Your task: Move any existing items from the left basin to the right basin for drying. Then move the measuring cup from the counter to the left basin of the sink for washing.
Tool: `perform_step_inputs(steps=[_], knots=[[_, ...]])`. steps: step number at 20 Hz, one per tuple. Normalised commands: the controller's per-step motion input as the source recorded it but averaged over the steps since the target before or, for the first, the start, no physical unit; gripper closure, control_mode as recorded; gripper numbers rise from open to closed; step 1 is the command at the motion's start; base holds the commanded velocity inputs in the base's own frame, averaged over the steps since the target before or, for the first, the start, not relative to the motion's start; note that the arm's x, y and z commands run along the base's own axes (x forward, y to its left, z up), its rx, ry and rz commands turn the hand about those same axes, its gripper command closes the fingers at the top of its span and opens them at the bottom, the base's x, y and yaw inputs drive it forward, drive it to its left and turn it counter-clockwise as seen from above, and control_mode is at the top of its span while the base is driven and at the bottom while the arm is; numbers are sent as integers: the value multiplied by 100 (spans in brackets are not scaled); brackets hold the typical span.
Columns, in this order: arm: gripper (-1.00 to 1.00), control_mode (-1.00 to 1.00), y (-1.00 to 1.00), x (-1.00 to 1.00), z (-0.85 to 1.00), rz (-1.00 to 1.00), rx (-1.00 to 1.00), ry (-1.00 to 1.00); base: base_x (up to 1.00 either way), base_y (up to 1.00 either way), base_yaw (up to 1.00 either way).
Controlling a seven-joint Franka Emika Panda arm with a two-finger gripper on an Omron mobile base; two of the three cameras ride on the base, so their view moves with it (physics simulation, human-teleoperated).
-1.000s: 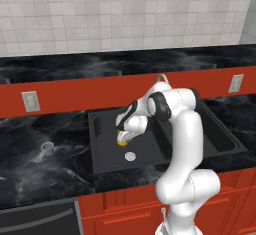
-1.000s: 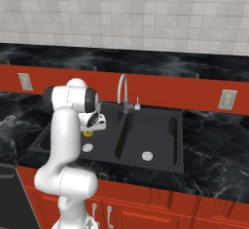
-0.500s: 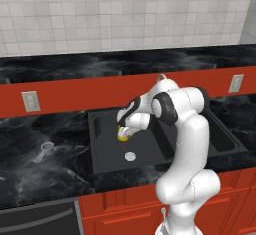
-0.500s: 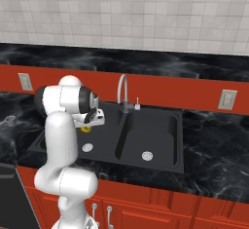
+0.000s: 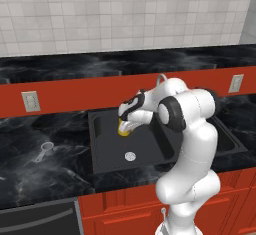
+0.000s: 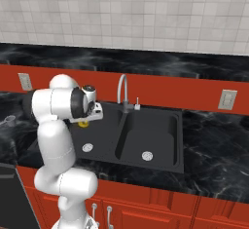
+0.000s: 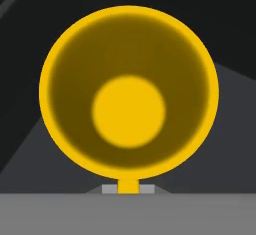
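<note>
While the pincer (image 5: 126, 125) grips the yellow mug (image 5: 123, 130) by its handle above the left basin (image 5: 107, 149), the mug hangs upright, mouth facing the hand.

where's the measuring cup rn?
Left base view: the measuring cup lies on the counter left of the sink, below the wall outlet.

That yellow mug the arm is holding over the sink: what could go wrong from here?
The gripper seems to pinch the yellow mug only at its handle side, so it might slip and drop into the left basin. Carrying it across to the right basin, it could knock the faucet or clip the divider.
</note>
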Motion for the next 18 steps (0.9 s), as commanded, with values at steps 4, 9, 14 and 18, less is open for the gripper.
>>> perform_step_inputs(steps=[4, 9, 14, 18], knots=[[100, -100, 0, -16, 44, 0, 0, 0, 0, 0, 0], [100, -100, 0, -23, 36, 0, 0, 0, 0, 0, 0], [100, -100, -4, -33, 39, 0, 0, -1, 0, 0, 0], [100, -100, -9, -34, 35, 0, 0, 0, 0, 0, 0]])
